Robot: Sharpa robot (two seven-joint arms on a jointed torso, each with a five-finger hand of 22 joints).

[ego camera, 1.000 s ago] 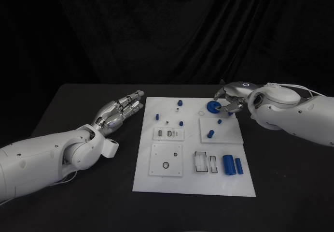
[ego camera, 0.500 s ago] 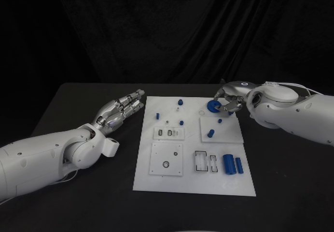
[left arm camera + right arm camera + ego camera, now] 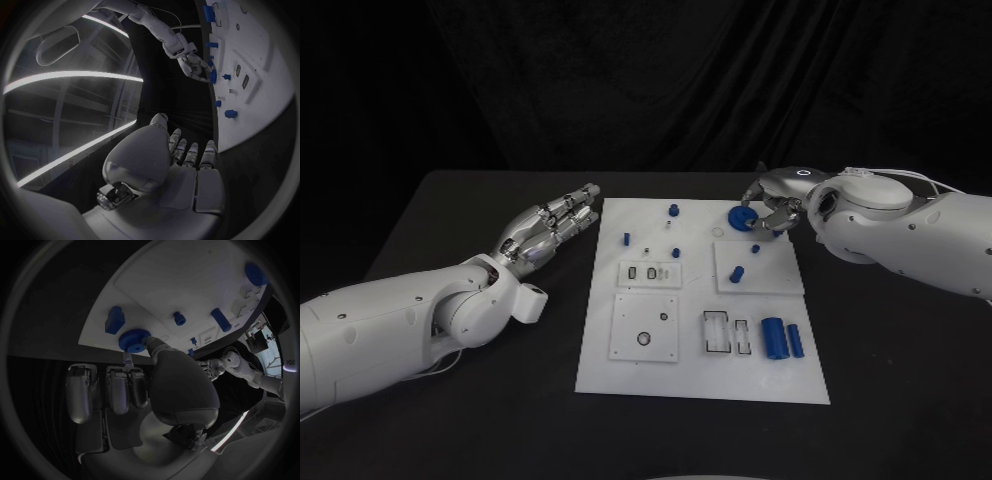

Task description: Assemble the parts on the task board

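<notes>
The white task board [image 3: 704, 370] lies in the middle of the black table. My right hand [image 3: 773, 203] is over its far right corner and pinches a blue gear [image 3: 743, 216] between thumb and a finger. The right wrist view shows the gear [image 3: 134, 339] with the thumb [image 3: 156, 347] against its rim, just above the board [image 3: 187, 280]. My left hand [image 3: 551, 226] lies open beside the board's left edge, fingers stretched out and holding nothing. In the left wrist view the left hand [image 3: 184, 155] points toward the board [image 3: 265, 85], and the right hand [image 3: 195, 67] shows with the gear [image 3: 212, 76].
Small blue pegs [image 3: 672, 212] [image 3: 627, 240] [image 3: 754, 251] stand on the board's far half. Two blue cylinders [image 3: 772, 339] [image 3: 795, 343] lie near its front right, beside white slotted blocks [image 3: 715, 335]. A raised plate with an oval hole [image 3: 645, 330] sits front left.
My right hand has stayed in place with the gear in its pinch. The left arm and the parts on the board have not moved.
</notes>
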